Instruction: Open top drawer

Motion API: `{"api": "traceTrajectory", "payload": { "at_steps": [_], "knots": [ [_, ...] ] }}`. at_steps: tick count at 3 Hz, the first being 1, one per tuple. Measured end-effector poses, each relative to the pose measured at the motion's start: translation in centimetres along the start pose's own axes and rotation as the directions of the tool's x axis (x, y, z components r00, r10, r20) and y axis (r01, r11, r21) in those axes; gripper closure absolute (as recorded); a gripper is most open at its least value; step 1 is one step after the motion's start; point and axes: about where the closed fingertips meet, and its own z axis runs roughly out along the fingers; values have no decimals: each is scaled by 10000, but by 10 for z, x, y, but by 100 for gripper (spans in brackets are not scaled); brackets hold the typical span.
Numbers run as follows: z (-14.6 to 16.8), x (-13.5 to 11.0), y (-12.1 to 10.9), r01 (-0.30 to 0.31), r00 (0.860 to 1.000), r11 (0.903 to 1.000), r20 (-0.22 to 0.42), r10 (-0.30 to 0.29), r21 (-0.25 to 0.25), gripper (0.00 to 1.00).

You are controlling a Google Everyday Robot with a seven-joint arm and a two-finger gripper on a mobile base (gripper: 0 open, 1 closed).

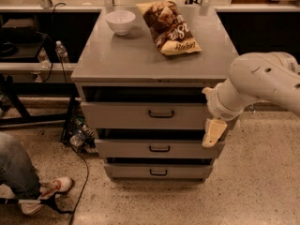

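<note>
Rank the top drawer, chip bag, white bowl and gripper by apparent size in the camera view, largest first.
1. top drawer, largest by far.
2. chip bag, on the cabinet top.
3. white bowl and gripper, which is beside the top drawer's right end: they look alike, and the gripper sits nearer the camera, so unranked.

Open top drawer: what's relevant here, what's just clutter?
Job: top drawer, its handle, claw at the cabinet's right front corner.
Lying about: white bowl and chip bag on the cabinet, middle drawer, bottom drawer, water bottle at left.
</note>
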Motion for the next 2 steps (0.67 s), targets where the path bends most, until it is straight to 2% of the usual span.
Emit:
{"api": "traceTrajectory", "payload": {
  "at_steps": [2],
  "knots": [
    [46, 27, -9, -406, 9989, 9989, -250, 400, -235, 0]
  ]
}}
